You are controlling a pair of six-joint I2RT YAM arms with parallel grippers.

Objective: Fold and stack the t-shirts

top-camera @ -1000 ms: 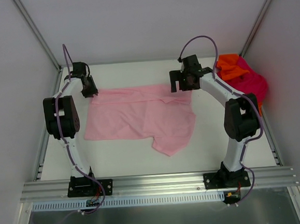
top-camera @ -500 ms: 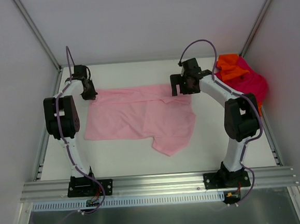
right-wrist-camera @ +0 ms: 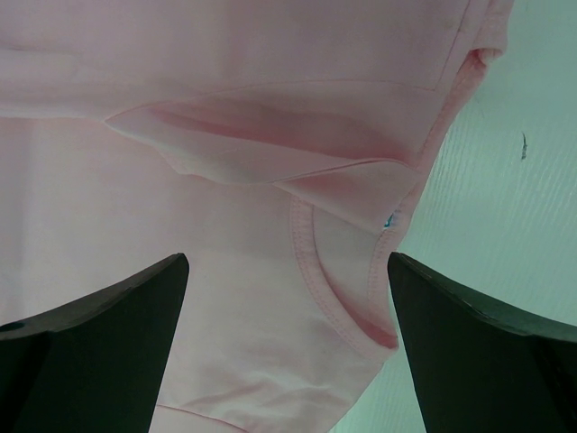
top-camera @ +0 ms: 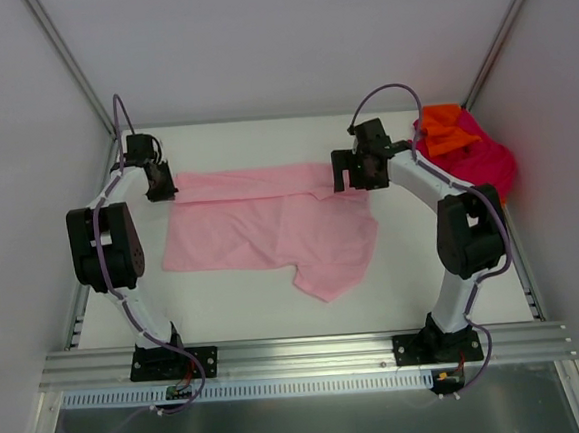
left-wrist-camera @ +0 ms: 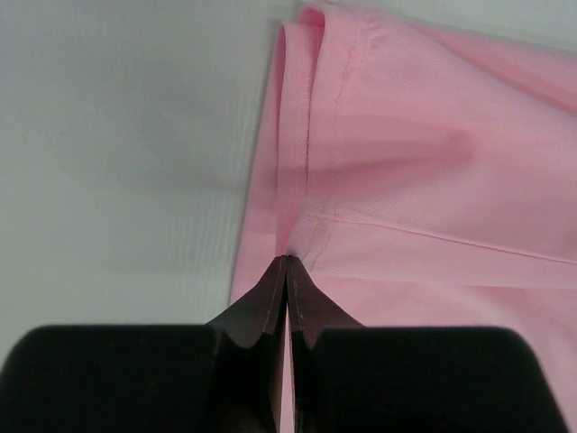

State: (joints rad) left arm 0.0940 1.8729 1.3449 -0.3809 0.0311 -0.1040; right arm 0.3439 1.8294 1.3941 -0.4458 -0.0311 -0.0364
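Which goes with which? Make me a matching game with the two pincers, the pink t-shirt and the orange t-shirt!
Things:
1. left pincer
2. right pincer
3. pink t-shirt
4. orange t-shirt

States:
A. wide open, holding nothing
B. bunched up in the far right corner
C. shut on an edge of pink cloth
D. spread out in the middle

Pairs: 1-C, 2-A, 3-D, 4-B
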